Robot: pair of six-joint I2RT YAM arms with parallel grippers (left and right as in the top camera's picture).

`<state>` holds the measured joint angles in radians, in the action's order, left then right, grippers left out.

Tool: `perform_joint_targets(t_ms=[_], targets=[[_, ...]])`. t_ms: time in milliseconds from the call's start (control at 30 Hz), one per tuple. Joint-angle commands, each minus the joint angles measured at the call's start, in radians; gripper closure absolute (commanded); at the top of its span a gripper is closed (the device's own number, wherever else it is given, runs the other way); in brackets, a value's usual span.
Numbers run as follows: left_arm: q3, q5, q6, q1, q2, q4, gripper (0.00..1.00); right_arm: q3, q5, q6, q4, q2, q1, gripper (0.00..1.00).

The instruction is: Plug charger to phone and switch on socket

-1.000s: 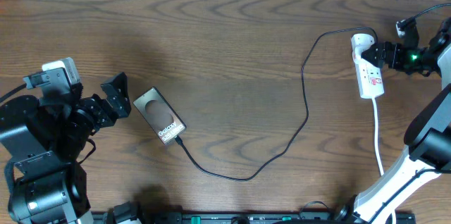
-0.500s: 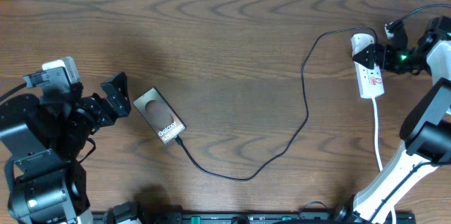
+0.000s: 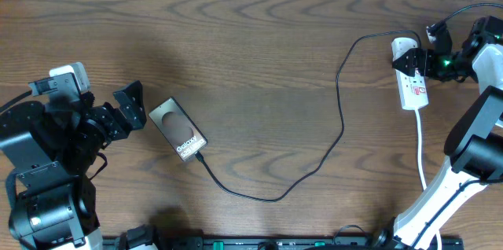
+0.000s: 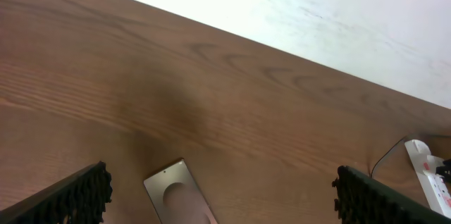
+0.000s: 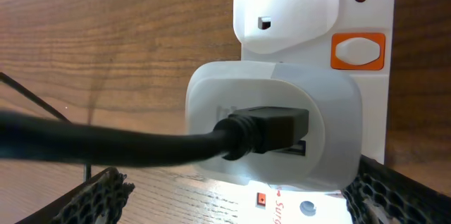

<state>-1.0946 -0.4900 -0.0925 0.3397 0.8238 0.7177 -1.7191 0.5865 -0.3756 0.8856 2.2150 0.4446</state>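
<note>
The dark-brown phone (image 3: 178,130) lies flat at the left of the table, and its top end shows in the left wrist view (image 4: 180,197). The thin black charger cable (image 3: 339,116) runs from the phone's lettered end in a long loop to the white adapter (image 3: 404,45) plugged into the white power strip (image 3: 414,86). My left gripper (image 3: 130,108) is open and empty just left of the phone. My right gripper (image 3: 414,62) is open over the strip's adapter end. In the right wrist view the adapter (image 5: 282,129), the cable (image 5: 106,146) and an orange switch (image 5: 358,50) show close up.
The strip's white cord (image 3: 421,152) runs toward the table's front edge at the right. The strip also shows at the right edge of the left wrist view (image 4: 427,175). A pale wall (image 4: 317,13) lies beyond the table's far edge.
My right gripper has moved left and slightly down, closer over the strip's adapter end. The left arm, phone and cable have not moved.
</note>
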Motion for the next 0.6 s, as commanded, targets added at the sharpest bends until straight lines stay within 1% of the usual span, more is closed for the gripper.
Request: perform_joint_targets(t_ms=[0,333,567], targets=[[-0.002,0.012,0.006,-0.002,0.0,0.0,0.0,0.029,0.095,0.033,0.01,0.002,-0.035,0.04],[-0.002,0.012,0.006,-0.002,0.0,0.0,0.0,0.047,0.121,0.069,0.019,0.002,-0.035,0.02],[-0.002,0.012,0.006,-0.002,0.0,0.0,0.0,0.117,0.132,0.089,-0.025,0.002,-0.033,0.02]])
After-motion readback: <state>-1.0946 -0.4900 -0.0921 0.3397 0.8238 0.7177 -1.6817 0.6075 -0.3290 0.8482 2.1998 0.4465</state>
